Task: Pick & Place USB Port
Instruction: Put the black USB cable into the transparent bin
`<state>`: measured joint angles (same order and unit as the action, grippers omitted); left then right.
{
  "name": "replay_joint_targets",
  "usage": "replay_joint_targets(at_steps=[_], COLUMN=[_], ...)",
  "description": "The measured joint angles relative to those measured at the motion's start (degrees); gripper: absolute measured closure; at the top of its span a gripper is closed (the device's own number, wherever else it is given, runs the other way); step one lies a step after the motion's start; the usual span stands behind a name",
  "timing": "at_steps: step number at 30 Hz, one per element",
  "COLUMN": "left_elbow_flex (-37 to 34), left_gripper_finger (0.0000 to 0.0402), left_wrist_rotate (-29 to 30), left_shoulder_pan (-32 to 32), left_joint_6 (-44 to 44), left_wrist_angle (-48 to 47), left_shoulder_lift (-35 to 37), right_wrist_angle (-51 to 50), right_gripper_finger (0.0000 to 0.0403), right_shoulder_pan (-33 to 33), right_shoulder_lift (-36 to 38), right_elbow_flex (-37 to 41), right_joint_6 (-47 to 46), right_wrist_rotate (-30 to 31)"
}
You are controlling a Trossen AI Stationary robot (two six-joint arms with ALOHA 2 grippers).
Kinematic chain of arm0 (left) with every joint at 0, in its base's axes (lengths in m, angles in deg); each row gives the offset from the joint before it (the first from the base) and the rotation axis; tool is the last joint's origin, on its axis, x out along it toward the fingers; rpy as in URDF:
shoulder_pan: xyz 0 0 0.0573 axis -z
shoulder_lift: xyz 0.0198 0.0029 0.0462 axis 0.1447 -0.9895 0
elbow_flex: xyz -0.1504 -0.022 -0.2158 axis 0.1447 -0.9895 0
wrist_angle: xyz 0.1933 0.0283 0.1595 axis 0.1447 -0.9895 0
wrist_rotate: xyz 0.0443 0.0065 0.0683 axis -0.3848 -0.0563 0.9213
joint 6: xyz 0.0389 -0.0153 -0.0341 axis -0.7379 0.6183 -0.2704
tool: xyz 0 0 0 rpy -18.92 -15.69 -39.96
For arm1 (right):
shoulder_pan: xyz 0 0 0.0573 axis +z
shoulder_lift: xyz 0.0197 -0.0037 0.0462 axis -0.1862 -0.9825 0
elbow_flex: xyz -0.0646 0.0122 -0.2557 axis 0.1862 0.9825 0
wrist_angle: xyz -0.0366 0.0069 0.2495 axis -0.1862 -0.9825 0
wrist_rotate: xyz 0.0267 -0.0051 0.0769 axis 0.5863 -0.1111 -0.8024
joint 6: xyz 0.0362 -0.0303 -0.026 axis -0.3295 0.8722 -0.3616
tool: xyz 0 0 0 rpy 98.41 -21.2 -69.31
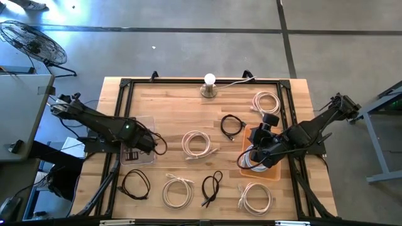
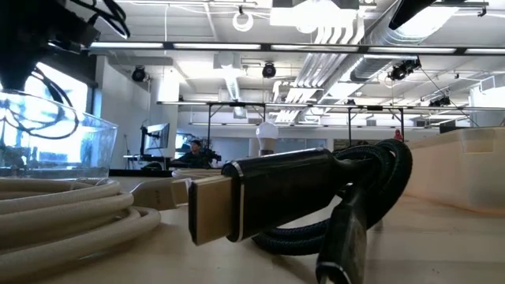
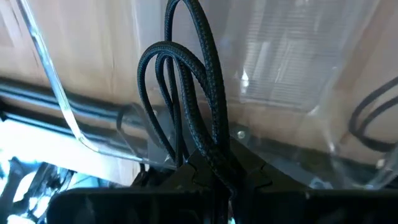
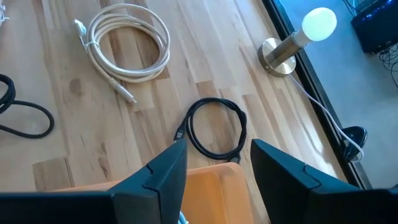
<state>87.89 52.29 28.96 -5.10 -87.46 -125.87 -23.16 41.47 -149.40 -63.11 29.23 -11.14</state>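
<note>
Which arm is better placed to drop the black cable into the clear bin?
Left. The left gripper is shut on the black cable over the clear bin; the right gripper hangs open over the orange bin.

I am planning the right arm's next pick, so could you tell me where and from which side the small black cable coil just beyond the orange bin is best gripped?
Grip the black cable coil across one strand of its loop, coming straight down from above. It lies flat on the table with an open middle, so one finger can drop inside the ring. The right gripper hangs open above the orange bin.
</note>
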Motion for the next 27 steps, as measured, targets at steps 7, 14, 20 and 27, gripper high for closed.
replay_joint_targets(at_steps=[7, 14, 20, 27], left_elbow_flex=[-1.11, -1.11, -1.11, -1.11], left_gripper_finger=[0.0387, 0.0387, 0.0387, 0.0387], left_wrist_rotate=[0.22, 1.91, 2.19, 3.39], left_shoulder_pan=[0.0, 0.0, 0.0, -0.04], left_joint_6=[1.12, 1.14, 1.14, -0.02], left_wrist_angle=[0.12, 3.21, 3.68, 7.02], left_shoulder_lift=[0.0, 0.0, 0.0, 0.0], right_wrist_angle=[0.15, 0.82, 0.84, 1.5], right_gripper_finger=[0.0233, 0.0233, 0.0234, 0.0233], right_shoulder_pan=[0.01, 0.0, -0.01, -0.01], right_shoulder_lift=[0.0, 0.0, 0.0, 0.0], right_elbow_flex=[0.0, 0.0, 0.0, 0.02], right_joint_6=[-0.01, -0.01, -0.01, -0.01], right_wrist_rotate=[0.15, 0.53, 0.42, 0.28])
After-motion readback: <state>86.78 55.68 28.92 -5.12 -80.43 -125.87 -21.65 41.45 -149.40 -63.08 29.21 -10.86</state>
